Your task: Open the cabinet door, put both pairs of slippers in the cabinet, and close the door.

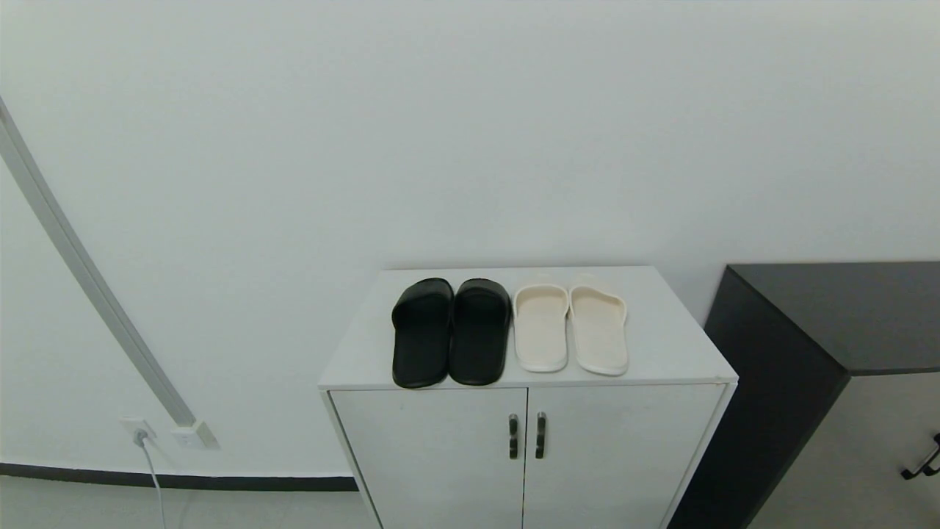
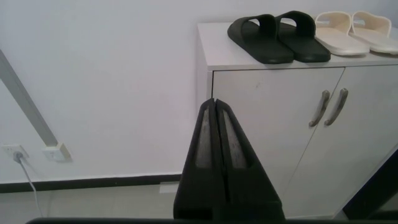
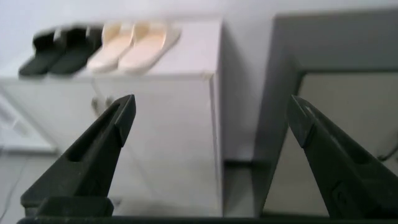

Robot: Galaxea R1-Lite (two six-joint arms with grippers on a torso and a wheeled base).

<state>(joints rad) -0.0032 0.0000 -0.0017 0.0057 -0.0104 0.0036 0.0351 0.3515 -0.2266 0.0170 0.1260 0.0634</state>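
Black slippers (image 1: 450, 332) and cream slippers (image 1: 570, 328) side by side on cabinet (image 1: 683, 345) top, black heels at front edge. Doors shut, handles (image 1: 526, 436) mid-front. Dark unit (image 1: 778, 382) close on right. Left tool (image 2: 215, 101) clenched empty, right tool (image 3: 211, 102) released wide.

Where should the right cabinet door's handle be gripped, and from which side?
Grip the right handle mid-bar, straight from the front, the open right pincer closing across it. It is a slim upright bar standing off the door, close beside the left handle.
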